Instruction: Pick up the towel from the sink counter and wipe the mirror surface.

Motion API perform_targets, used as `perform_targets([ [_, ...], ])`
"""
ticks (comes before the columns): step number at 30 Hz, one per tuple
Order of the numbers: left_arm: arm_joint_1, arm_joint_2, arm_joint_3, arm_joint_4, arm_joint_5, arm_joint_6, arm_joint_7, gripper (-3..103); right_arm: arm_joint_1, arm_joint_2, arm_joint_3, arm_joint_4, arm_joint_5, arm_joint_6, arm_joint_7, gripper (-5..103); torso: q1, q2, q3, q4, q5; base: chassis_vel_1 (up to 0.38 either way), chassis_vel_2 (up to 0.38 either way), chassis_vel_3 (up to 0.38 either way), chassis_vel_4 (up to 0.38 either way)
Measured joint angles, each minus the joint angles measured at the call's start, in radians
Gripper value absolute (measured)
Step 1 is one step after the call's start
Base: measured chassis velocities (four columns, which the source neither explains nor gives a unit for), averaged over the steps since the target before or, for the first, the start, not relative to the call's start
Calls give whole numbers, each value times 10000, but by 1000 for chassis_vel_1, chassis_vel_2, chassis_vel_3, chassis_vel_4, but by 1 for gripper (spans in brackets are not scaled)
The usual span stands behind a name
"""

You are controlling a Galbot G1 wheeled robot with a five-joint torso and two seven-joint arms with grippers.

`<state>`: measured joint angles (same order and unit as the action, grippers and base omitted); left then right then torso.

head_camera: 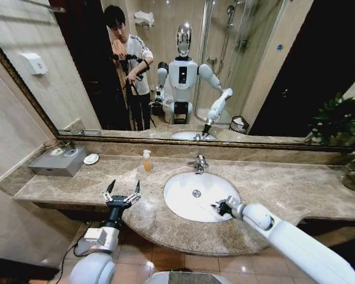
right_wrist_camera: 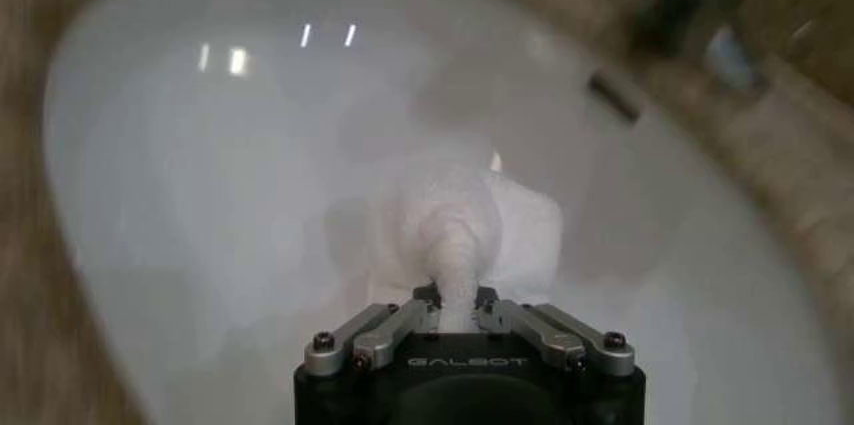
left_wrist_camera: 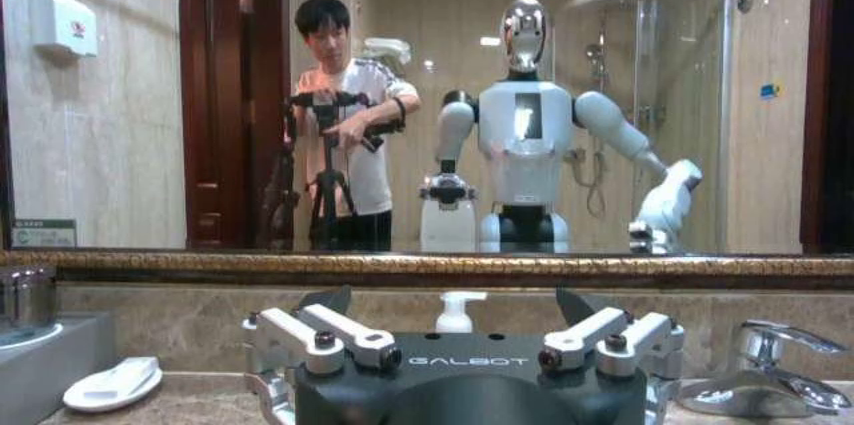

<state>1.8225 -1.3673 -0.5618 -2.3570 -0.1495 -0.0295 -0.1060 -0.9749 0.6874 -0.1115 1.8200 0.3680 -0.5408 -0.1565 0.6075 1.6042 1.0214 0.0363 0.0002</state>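
The white towel (right_wrist_camera: 467,225) hangs bunched over the oval white basin (head_camera: 183,195), and my right gripper (right_wrist_camera: 454,303) is shut on its top fold. In the head view that right gripper (head_camera: 218,207) is low over the basin's front right part, with the towel (head_camera: 207,208) pale against the bowl. My left gripper (head_camera: 125,186) stands open above the sink counter (head_camera: 284,183), left of the basin and facing the mirror (head_camera: 254,71). In the left wrist view, the left gripper (left_wrist_camera: 454,300) holds nothing, and the mirror (left_wrist_camera: 160,145) lies ahead.
A chrome faucet (head_camera: 199,163) stands behind the basin. A soap bottle (head_camera: 147,160), a white soap dish (head_camera: 91,158) and a grey box (head_camera: 58,161) sit on the counter's left part. A potted plant (head_camera: 343,127) stands at the far right.
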Motion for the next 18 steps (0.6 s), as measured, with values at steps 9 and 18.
perform_targets([
  [9,0,0,0,0,0,0,0,100,-582,-865,1243,2158,2510,-917,2348,9,0,0,0,-7,-4,0,0,0,0],
  [18,0,0,1,0,0,0,0,100,-1301,-1351,3377,3058,4174,-1767,4496,9,1,0,0,-1,-2,0,0,0,0],
])
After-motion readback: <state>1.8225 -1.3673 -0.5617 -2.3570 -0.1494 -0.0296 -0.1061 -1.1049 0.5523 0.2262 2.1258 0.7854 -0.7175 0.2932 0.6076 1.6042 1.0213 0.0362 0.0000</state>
